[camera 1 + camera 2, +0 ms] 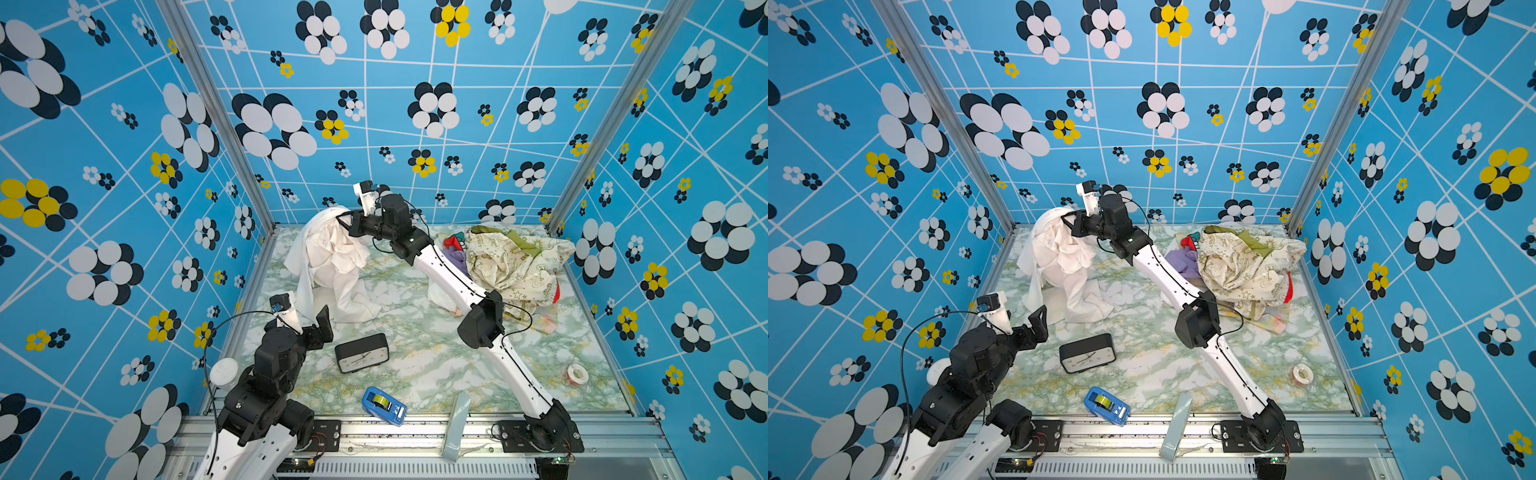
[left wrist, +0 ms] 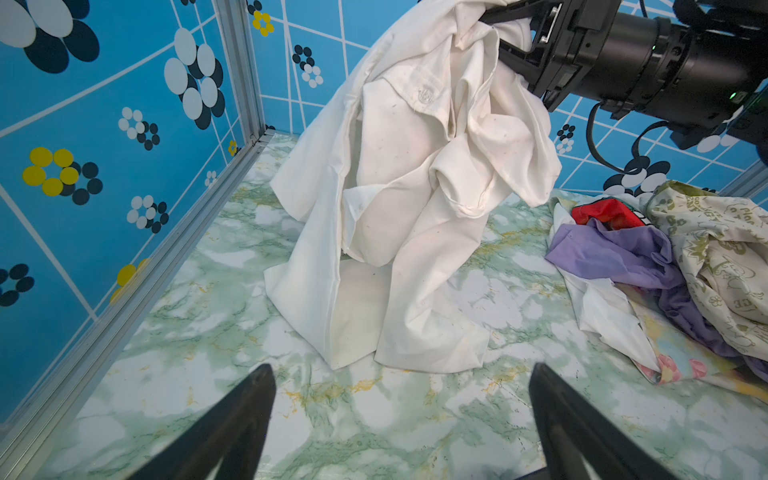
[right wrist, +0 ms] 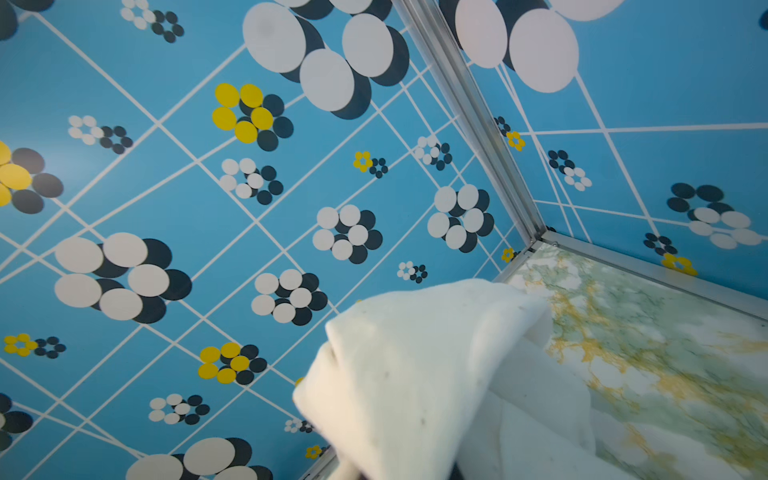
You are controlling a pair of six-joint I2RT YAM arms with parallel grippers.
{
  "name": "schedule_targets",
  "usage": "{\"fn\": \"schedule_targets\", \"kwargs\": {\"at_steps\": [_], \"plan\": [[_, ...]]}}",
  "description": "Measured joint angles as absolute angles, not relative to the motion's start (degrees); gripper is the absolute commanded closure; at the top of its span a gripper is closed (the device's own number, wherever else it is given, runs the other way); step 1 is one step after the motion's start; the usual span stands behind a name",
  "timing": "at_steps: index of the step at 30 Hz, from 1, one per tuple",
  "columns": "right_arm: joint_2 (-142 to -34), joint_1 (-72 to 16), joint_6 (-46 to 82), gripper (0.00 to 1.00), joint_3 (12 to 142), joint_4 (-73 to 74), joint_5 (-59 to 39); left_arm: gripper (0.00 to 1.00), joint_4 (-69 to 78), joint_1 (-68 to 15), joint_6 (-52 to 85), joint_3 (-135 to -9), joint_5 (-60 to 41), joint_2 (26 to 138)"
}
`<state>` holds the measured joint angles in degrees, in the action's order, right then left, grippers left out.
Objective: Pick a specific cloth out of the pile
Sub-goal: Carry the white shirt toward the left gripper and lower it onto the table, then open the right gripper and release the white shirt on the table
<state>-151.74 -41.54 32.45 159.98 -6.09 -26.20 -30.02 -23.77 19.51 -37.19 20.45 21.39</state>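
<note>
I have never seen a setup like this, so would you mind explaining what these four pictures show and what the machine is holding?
These are two robot arms with pincer-like grippers, working over a marble-patterned table inside blue flowered walls. Two pictures come from one overhead camera with two lenses, so they look almost the same. The other two come from small cameras on each arm's wrist.

The right gripper is shut on a large white cloth and holds it up, with the lower end resting on the table. The left gripper is open and empty.

A pile of mixed cloths sits at the back right, apart from the white cloth. Nearer the front lie a black clock, a blue tape dispenser and a roll of tape.
</note>
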Motion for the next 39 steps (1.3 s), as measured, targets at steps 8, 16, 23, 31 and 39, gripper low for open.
{"fn": "schedule_targets", "kwargs": {"at_steps": [8,16,23,31,39], "plan": [[-152.4,-41.6,35.7,1.00,158.1,-8.9,-31.6,0.04,-30.5,-23.8,19.5,-37.3,21.1,20.6],[-152.9,-41.9,36.2,1.00,155.4,-16.4,-38.8,0.04,-30.9,-23.8,19.5,-37.3,21.1,20.6],[-155.7,-42.3,35.7,0.46,154.2,-22.3,-42.4,0.04,-31.8,-23.8,19.5,-37.3,21.3,20.6],[-156.6,-43.1,34.5,0.40,152.6,-25.4,-42.8,0.04,-32.3,-23.8,19.5,-37.3,21.7,20.6],[-156.6,-43.1,33.6,0.38,152.3,-27.4,-42.7,0.04,-32.9,-23.8,19.5,-37.3,22.0,20.1]]}}
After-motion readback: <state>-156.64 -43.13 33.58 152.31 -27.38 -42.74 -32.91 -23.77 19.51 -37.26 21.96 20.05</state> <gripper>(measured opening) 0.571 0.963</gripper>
